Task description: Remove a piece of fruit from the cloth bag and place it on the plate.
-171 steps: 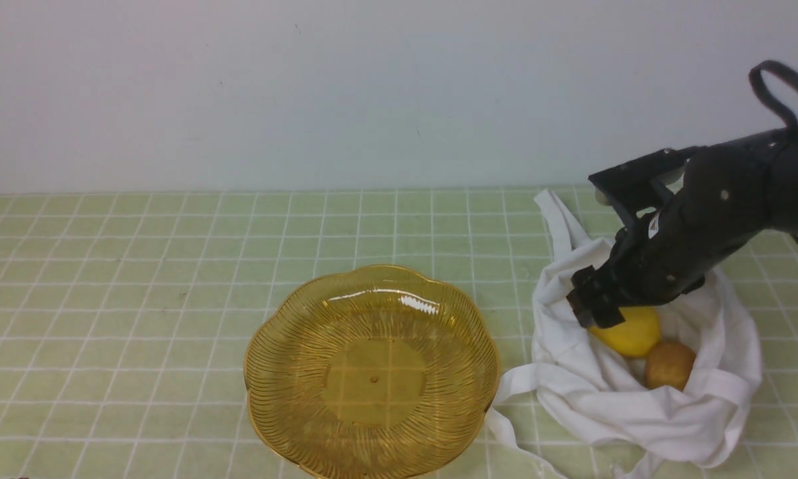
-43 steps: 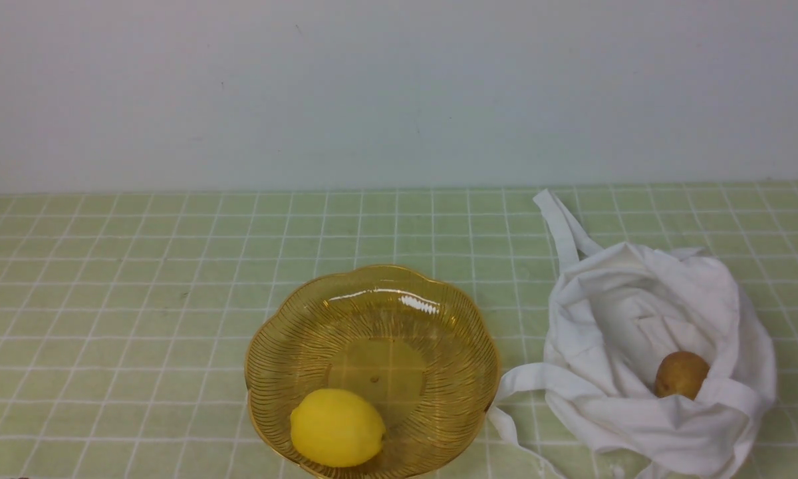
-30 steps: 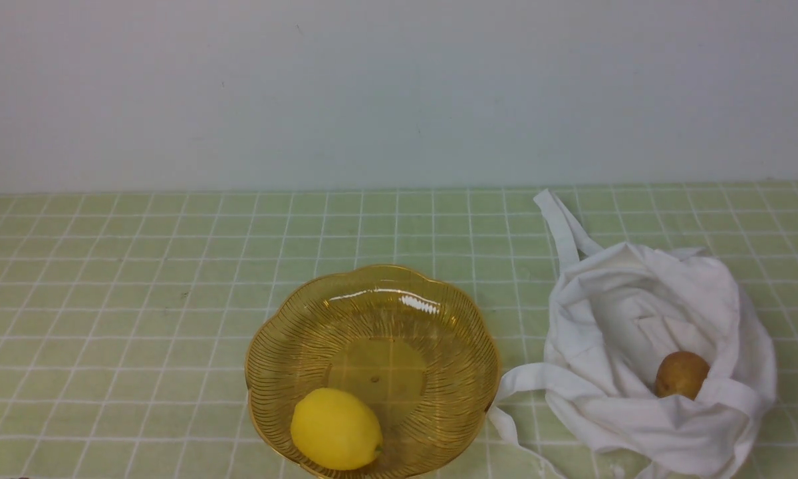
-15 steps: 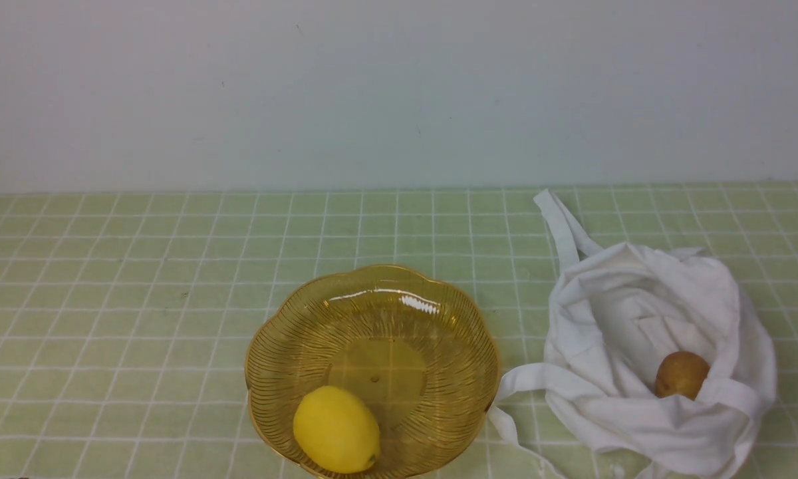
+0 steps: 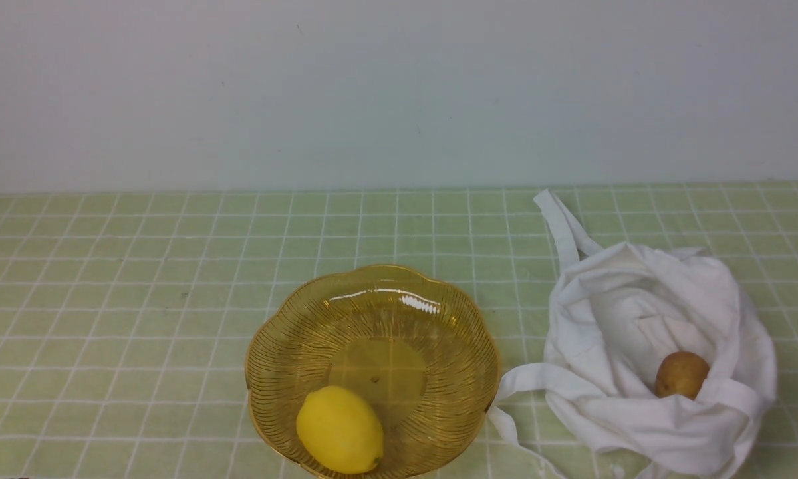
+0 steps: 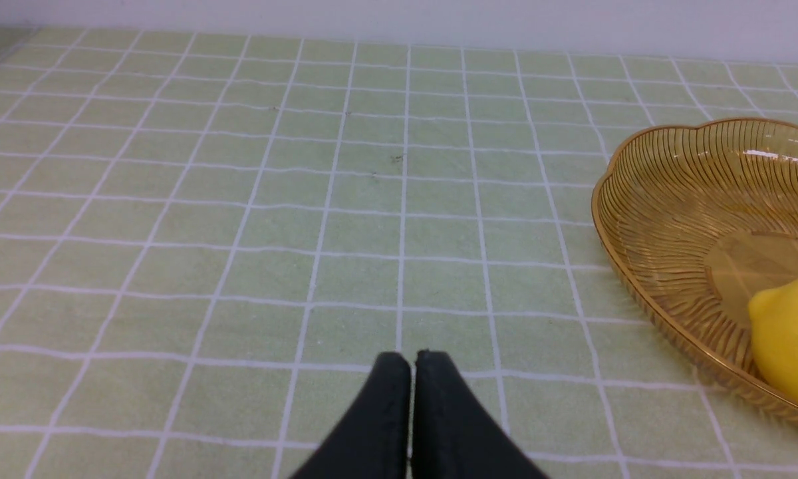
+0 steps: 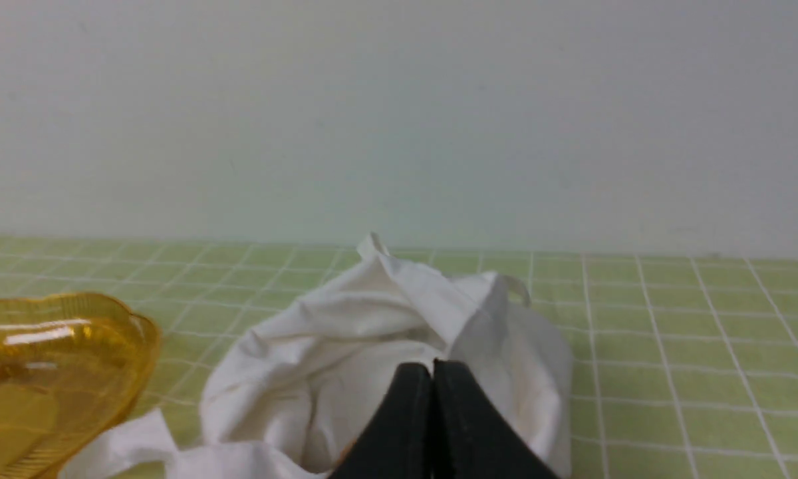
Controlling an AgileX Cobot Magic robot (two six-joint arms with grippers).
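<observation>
The lemon lies in the plate, long axis slanting, to the left of the cloth bag; the right pincer and left pincer are both clenched, empty; the task looks finished, so neither need reach toward the fruit.

My front cam sits between my two arms, looking fwd and down over the tabletop to the wall, widest of the three. My L wrist cam looks fwd and down, low over the table; shares plate and lemon w/ front. My R wrist cam faces fwd, flatter, close to the cloth bag; shares bag, plate + wall w/ front.
</observation>
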